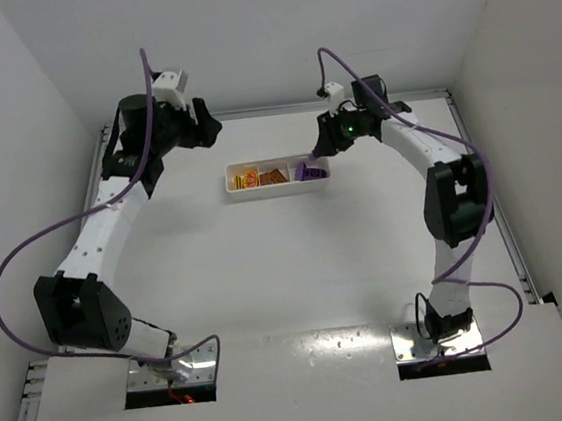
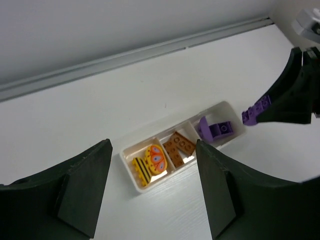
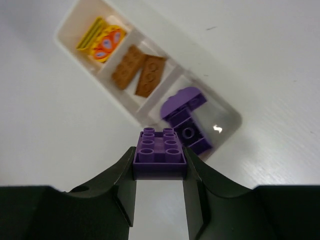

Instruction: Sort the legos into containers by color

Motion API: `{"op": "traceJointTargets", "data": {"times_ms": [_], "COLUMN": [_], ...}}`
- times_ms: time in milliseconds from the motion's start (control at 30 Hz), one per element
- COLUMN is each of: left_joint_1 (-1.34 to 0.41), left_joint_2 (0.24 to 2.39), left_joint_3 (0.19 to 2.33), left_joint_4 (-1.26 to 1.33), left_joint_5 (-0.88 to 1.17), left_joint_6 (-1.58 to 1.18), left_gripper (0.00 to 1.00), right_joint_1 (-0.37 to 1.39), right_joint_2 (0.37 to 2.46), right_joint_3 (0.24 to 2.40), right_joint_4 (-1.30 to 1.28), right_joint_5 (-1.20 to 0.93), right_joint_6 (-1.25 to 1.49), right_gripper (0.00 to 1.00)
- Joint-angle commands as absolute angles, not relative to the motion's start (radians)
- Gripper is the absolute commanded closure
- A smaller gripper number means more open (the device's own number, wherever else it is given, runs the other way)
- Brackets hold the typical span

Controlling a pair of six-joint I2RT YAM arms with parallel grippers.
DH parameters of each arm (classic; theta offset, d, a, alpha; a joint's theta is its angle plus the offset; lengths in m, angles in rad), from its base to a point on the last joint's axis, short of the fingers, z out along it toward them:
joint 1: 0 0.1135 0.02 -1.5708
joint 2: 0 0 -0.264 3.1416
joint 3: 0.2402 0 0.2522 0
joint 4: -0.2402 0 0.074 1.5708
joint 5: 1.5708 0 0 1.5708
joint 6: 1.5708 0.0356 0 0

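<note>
Top view: the tray (image 1: 259, 194) lies at upper centre of the table (image 1: 287, 270). The left gripper (image 1: 206, 128) hangs to the tray's upper left, and the right gripper (image 1: 316, 154) is over its right end. Left wrist view: we see the left jaws spread wide with nothing between them. Yellow bricks (image 2: 148, 166) occupy the left compartment, orange bricks (image 2: 179, 146) the middle and purple bricks (image 2: 216, 131) the right. One more purple brick (image 2: 255, 112) is held just beside the tray's right end. Right wrist view: the right jaws clench that brick at lower centre, just short of the purple compartment. We see no other brick outside the tray, so we judge sorting nearly complete, with only this release left.
</note>
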State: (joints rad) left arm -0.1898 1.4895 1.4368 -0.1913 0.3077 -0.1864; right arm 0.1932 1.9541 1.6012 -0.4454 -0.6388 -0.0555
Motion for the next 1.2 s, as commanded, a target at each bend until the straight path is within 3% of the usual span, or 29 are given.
{"op": "traceJointTargets", "data": {"times_ms": [0, 333, 467, 600, 767, 833, 967, 1167], "left_joint_1": [-0.163, -0.052, -0.028, -0.009, 0.009, 0.009, 0.009, 0.009], "left_joint_2": [1.448, 1.479, 1.489, 1.509, 1.531, 1.531, 1.531, 1.511], "left_joint_3": [1.315, 1.247, 1.247, 1.238, 1.238, 1.238, 1.238, 1.19], "left_joint_4": [-0.219, -0.198, -0.198, -0.198, -0.207, -0.207, -0.216, -0.235], "left_joint_5": [0.308, 0.363, 0.385, 0.376, 0.376, 0.376, 0.443, 0.468], "left_joint_6": [-0.152, -0.196, -0.216, -0.239, -0.239, -0.239, -0.213, -0.135], "left_gripper": [0.26, 0.26, 0.26, 0.26, 0.26, 0.26, 0.26, 0.25], "right_joint_1": [0.227, 0.288, 0.31, 0.319, 0.339, 0.348, 0.348, 0.296], "right_joint_2": [2.041, 2.154, 2.163, 2.174, 2.163, 2.134, 2.031, 1.725], "right_joint_3": [1.71, 1.782, 1.793, 1.802, 1.793, 1.784, 1.727, 1.553], "right_joint_4": [-0.448, -0.448, -0.448, -0.448, -0.43, -0.43, -0.43, -0.43], "right_joint_5": [-0.41, -0.287, -0.226, -0.166, -0.135, -0.123, -0.123, -0.104], "right_joint_6": [-0.06, -0.06, -0.051, -0.04, -0.031, -0.021, 0.0, -0.007], "right_gripper": [0.94, 0.87, 0.75, 0.56, 0.48, 0.41, 0.38, 0.21]}}
